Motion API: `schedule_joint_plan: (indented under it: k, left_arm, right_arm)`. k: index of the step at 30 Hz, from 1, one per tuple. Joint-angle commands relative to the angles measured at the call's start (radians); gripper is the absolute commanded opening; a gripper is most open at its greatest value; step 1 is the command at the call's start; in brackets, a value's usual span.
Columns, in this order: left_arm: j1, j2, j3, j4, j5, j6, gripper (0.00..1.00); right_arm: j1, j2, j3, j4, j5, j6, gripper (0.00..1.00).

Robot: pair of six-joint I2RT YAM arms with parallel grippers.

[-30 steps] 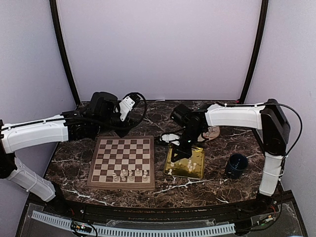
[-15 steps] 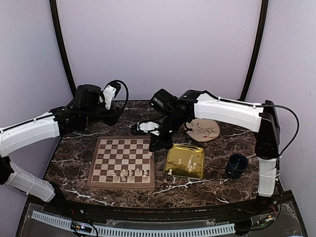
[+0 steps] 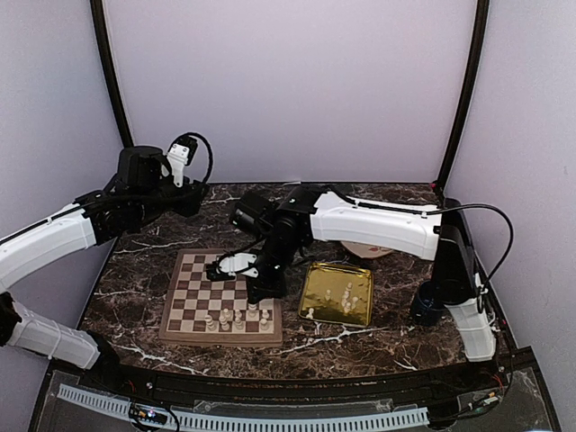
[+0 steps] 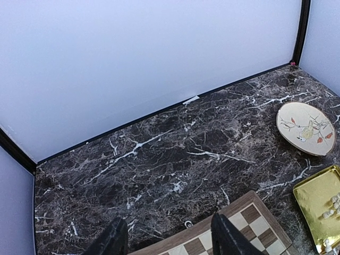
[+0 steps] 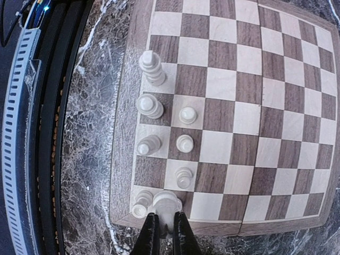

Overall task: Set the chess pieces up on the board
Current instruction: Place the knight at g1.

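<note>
The wooden board (image 3: 200, 286) lies left of centre, and several cream chess pieces (image 3: 231, 317) stand along its near rows. My right gripper (image 3: 263, 293) hangs over the board's near right corner. In the right wrist view it (image 5: 166, 232) is shut on a cream chess piece (image 5: 168, 203), held low over the corner squares beside a standing piece (image 5: 142, 204). More pieces (image 5: 184, 143) stand in two files there. My left gripper (image 3: 191, 200) is raised at the back left. In its wrist view it (image 4: 170, 239) is open and empty above the board's far edge (image 4: 249, 226).
A shiny gold tray (image 3: 322, 286) right of the board holds a few more pieces (image 3: 347, 294); it also shows in the left wrist view (image 4: 313, 199). A blue cup (image 3: 423, 306) stands at the right, partly behind the right arm. A patterned plate (image 4: 305, 127) lies behind the tray.
My right arm has swung left from the gold tray to the board's near right corner, carrying a piece. My left arm has drawn back and up toward the back left.
</note>
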Motion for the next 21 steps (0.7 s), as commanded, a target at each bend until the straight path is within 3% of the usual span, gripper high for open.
schedule_joint_plan:
  k: [1,21]
  left_arm:
    - [0.010,-0.029,-0.014,0.024,-0.010,-0.005,0.56]
    - [0.010,-0.028,-0.013,0.017,0.023,-0.001,0.56]
  right_arm:
    - [0.034,0.024,0.028,-0.040,0.012,-0.002,0.05]
    - [0.061,0.095,0.024,-0.029,0.020,-0.007,0.05]
